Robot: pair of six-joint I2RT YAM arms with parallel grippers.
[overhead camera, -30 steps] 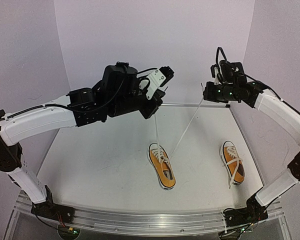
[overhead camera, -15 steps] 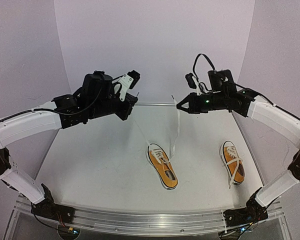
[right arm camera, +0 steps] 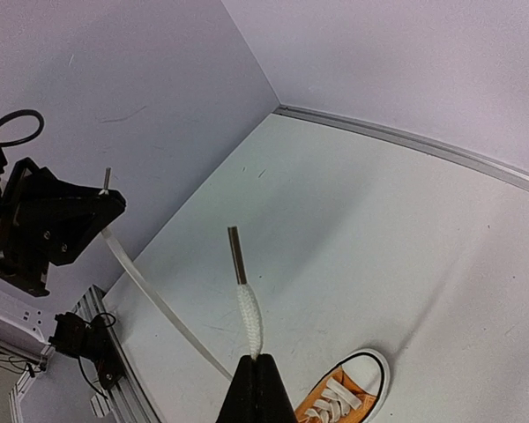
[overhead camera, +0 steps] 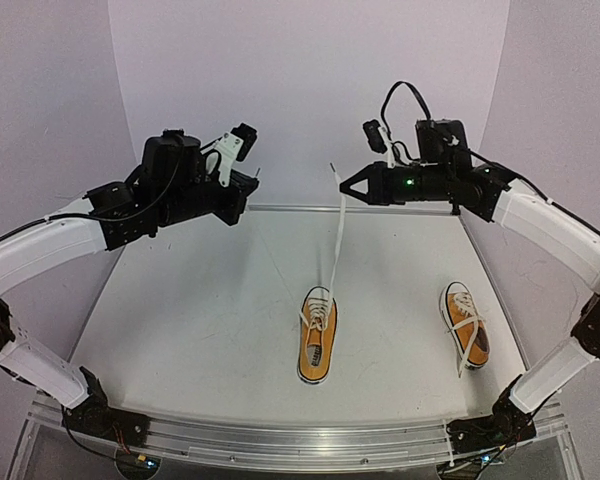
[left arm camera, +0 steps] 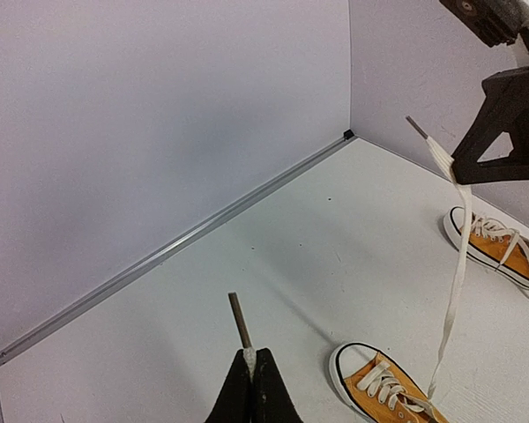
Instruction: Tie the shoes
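Two orange shoes lie on the white table, one in the middle (overhead camera: 317, 337) and one to the right (overhead camera: 465, 325). The middle shoe's two white laces are pulled up and apart. My right gripper (overhead camera: 344, 188) is shut on one lace (overhead camera: 337, 250), high above the shoe. Its end sticks out past the tips (right arm camera: 247, 308). My left gripper (overhead camera: 248, 190) is shut on the other lace close to its end, and the aglet (left arm camera: 239, 319) pokes out. That lace (right arm camera: 159, 304) runs taut down toward the middle shoe (right arm camera: 344, 398). The right shoe (left arm camera: 498, 251) has crossed laces lying loose on it.
Pale walls close the table at the back and both sides, with a metal strip (overhead camera: 280, 208) along the back edge. An aluminium rail (overhead camera: 300, 435) at the near edge carries both arm bases. The table (overhead camera: 200, 310) is bare white apart from the shoes.
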